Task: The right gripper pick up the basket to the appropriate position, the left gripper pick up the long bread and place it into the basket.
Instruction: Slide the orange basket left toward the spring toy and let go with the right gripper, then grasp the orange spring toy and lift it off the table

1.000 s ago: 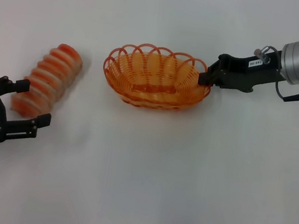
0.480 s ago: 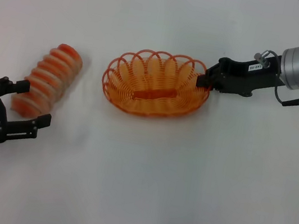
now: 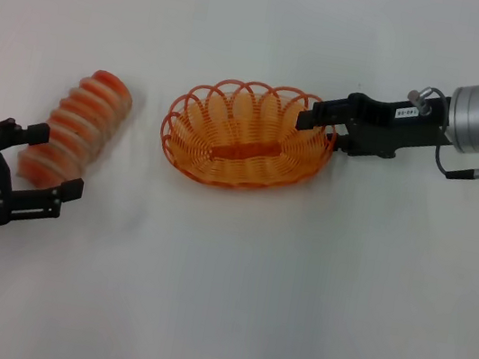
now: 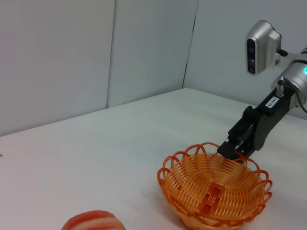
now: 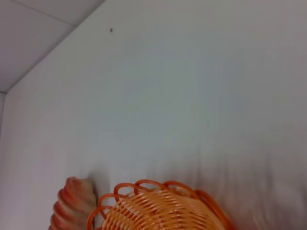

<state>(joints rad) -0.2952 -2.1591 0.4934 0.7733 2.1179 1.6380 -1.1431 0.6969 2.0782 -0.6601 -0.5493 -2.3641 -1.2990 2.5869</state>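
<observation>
The right gripper point(image 3: 314, 123) is releasing the rim of the basket point(image 3: 246, 140) on the table point(image 3: 295, 289). The left gripper point(image 3: 42, 162) is spread around the near end of the bread point(image 3: 79, 127), left of the basket.

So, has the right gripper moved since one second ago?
Yes. The right gripper has opened and shifted slightly, while the long bread lies unmoved, and now one finger reaches over the basket rim.
</observation>
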